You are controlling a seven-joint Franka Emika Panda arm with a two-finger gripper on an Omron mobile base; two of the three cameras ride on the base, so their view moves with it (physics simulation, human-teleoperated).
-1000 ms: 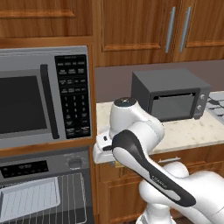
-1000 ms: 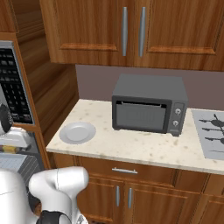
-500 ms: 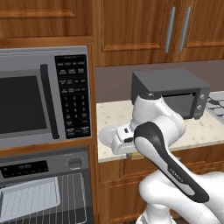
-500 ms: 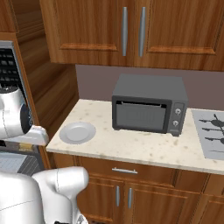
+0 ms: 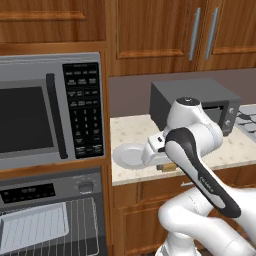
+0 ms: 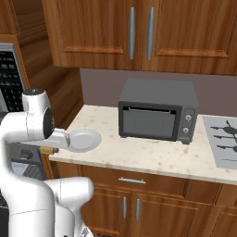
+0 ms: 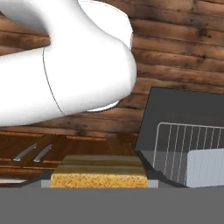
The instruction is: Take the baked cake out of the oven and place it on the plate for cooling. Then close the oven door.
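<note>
My gripper [image 5: 167,166] hangs at the tabletop's [image 6: 152,157] front-left edge, just beside the plate [image 6: 85,140], its jaws closed partway on the cake [image 7: 99,173], a golden-brown block seen up close in the hand view and peeking out under the wrist in both base views. Left of the tabletop, below the microwave [image 5: 50,110], the oven [image 5: 50,215] stands open, wire racks and a pale tray [image 5: 34,226] showing. The dark toaster oven [image 6: 157,113] sits against the tabletop's back edge.

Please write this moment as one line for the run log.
stage: carrying | gripper: shut on cake | plate: bare, on counter | oven door: open
</note>
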